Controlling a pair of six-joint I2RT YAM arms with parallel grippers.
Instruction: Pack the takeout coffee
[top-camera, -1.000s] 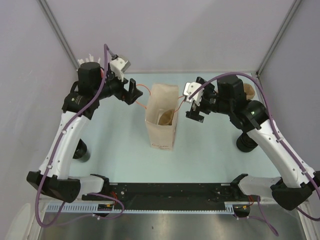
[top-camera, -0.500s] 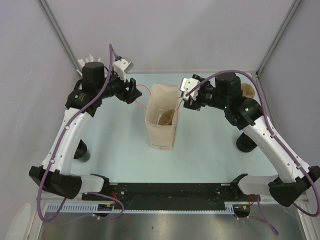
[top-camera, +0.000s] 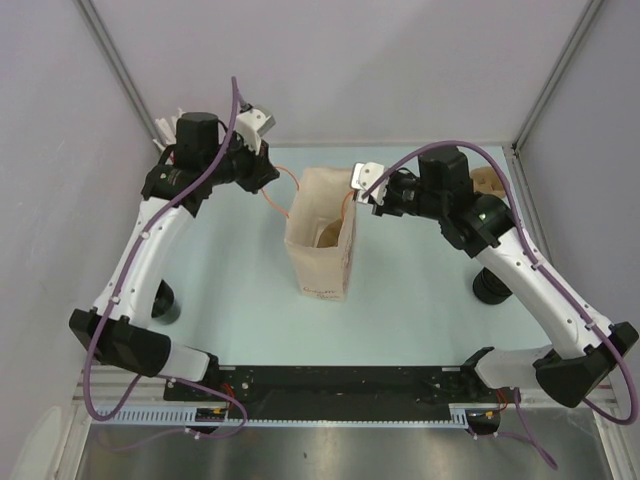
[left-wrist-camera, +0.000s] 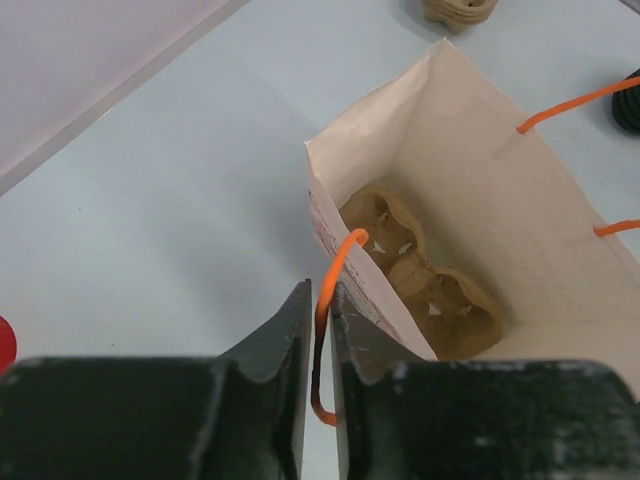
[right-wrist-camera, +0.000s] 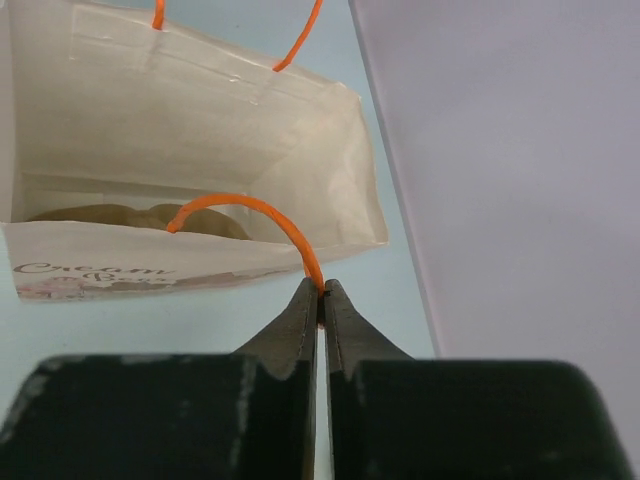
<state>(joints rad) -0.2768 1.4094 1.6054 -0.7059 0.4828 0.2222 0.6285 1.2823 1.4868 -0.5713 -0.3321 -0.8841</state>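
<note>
Takeout coffee (top-camera: 163, 302): one small round dark cup on the left side of the table (top-camera: 230, 270), toward the near edge, well left of the paper bag. My left arm hides part of it. It looks upright, long axis vertical and mouth up. I cannot make out the rim or any contents from overhead.

Left gripper (left-wrist-camera: 320, 295): held over the far left of the table, left of the bag. Its fingers are drawn in to a narrow slot, pinching the cord of the bag's left handle (left-wrist-camera: 335, 260), an orange loop that runs down between them.

Paper bag (top-camera: 320, 260): one, pale tan, standing upright at mid-table with its mouth open and printed script low on its near face. My two grippers hold the handles out to either side. A moulded tan pulp carrier (left-wrist-camera: 420, 285) lies on the bag's floor.

Right gripper (right-wrist-camera: 321, 290): held just right of the bag's mouth, fingertips pressed together on the orange right handle (right-wrist-camera: 250, 205), which arches up from the bag's wall.

Second tan pulp piece (top-camera: 490, 180): at the far right of the table, partly behind my right arm.

Black round piece (top-camera: 490, 287): right side, near my right arm, apart from the bag.
</note>
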